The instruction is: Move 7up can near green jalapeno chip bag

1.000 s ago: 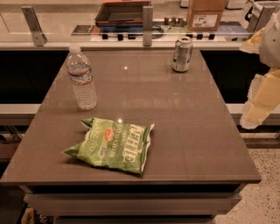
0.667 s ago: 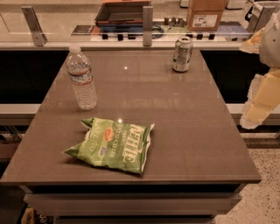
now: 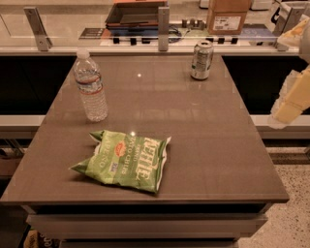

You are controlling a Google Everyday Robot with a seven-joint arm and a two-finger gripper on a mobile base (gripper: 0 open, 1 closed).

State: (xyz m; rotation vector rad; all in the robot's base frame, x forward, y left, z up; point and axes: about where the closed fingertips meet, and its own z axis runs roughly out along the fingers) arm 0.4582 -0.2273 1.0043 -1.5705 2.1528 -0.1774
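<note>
The 7up can (image 3: 202,60) stands upright at the far right of the brown table (image 3: 203,145). The green jalapeno chip bag (image 3: 124,160) lies flat near the front left, with white "Kettle" lettering facing up. Most of the table's length lies between the can and the bag. My gripper (image 3: 289,99) shows as cream-coloured parts at the right edge of the view. It is beyond the table's right side, in front of and to the right of the can, touching nothing.
A clear plastic water bottle (image 3: 90,86) stands upright at the left, behind the bag. A counter with metal posts (image 3: 163,22), a cardboard box (image 3: 228,16) and a dark tray (image 3: 136,13) runs behind the table. Speckled floor (image 3: 290,203) lies to the right.
</note>
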